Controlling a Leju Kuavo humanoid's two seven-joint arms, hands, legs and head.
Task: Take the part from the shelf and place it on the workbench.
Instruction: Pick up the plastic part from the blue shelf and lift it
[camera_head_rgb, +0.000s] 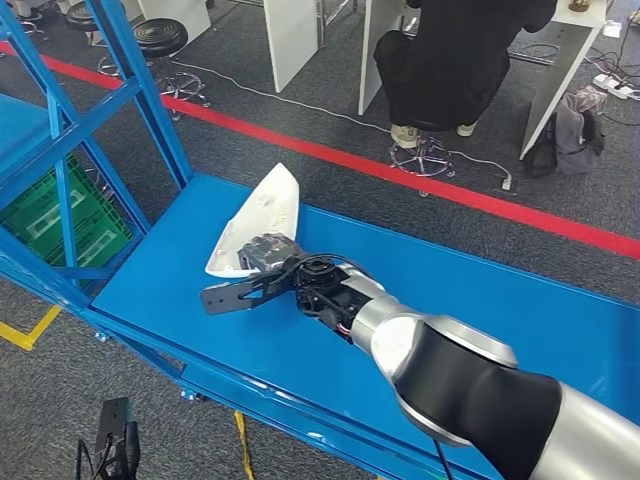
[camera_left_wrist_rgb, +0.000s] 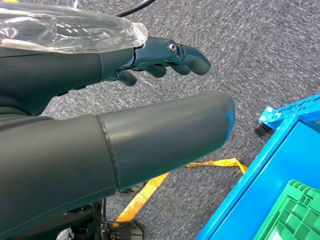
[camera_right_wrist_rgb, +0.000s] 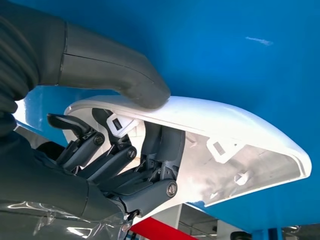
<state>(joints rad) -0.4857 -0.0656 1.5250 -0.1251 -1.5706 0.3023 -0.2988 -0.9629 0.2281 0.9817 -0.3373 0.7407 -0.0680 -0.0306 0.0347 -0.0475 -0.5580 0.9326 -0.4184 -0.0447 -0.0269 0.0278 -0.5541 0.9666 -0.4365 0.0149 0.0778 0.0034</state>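
**Fingers of the right hand clamp the white part over the blue surface**

The fingers (camera_right_wrist_rgb: 113, 165) of the right hand (camera_head_rgb: 264, 262) curl into the hollow underside of the white part (camera_head_rgb: 260, 215), with the thumb (camera_right_wrist_rgb: 120, 75) pressed on its outer shell, so the part is gripped. In the head view the part sits over the blue surface (camera_head_rgb: 453, 290), its lower edge hidden behind the hand; whether it touches the surface cannot be told. The left hand (camera_left_wrist_rgb: 113, 140) hangs over grey carpet, fingers (camera_left_wrist_rgb: 177, 55) slightly bent and holding nothing; a clear plastic film covers its wrist.

The blue surface runs across the view, joined on the left to a blue shelf frame (camera_head_rgb: 113, 100). A green crate (camera_head_rgb: 53, 215) sits low inside the frame, partly hidden by its bars. Beyond, a red floor line (camera_head_rgb: 453, 190) crosses the carpet, and a person in black (camera_head_rgb: 453, 60) sits on a stool, cut off by the picture's top edge.
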